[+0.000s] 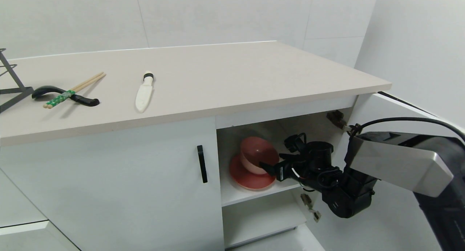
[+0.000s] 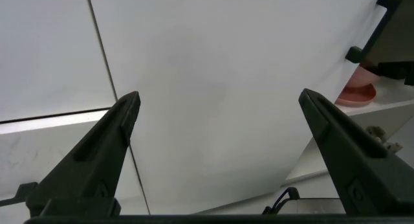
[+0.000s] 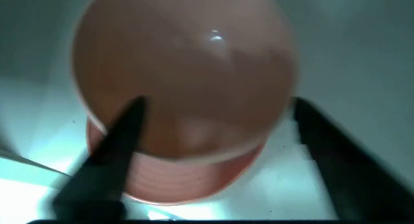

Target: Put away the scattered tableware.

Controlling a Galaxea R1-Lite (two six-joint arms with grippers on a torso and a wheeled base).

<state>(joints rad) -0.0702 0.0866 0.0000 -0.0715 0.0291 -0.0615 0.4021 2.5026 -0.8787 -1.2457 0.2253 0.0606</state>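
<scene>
On the upper shelf (image 1: pixel 239 195) of the open cabinet a pink bowl (image 1: pixel 257 153) sits on a red plate (image 1: pixel 250 181). My right gripper (image 1: pixel 270 164) is at the bowl's right side, open. In the right wrist view its fingers (image 3: pixel 110 159) straddle the bowl (image 3: pixel 187 75) and the plate (image 3: pixel 187 188) under it. On the counter lie a pair of chopsticks (image 1: pixel 74 90) across a black spoon (image 1: pixel 65 95), and a white knife (image 1: pixel 144 91) to their right. My left gripper (image 2: pixel 220 120) is open and holds nothing, facing the white cabinet front, with the red plate (image 2: pixel 356 94) off to one side.
A black wire rack (image 1: pixel 11 84) stands at the counter's far left. The left cabinet door with a black handle (image 1: pixel 202 164) is closed. The right door (image 1: pixel 399 102) is swung open beside my right arm. A lower shelf (image 1: pixel 261 216) lies under the plate.
</scene>
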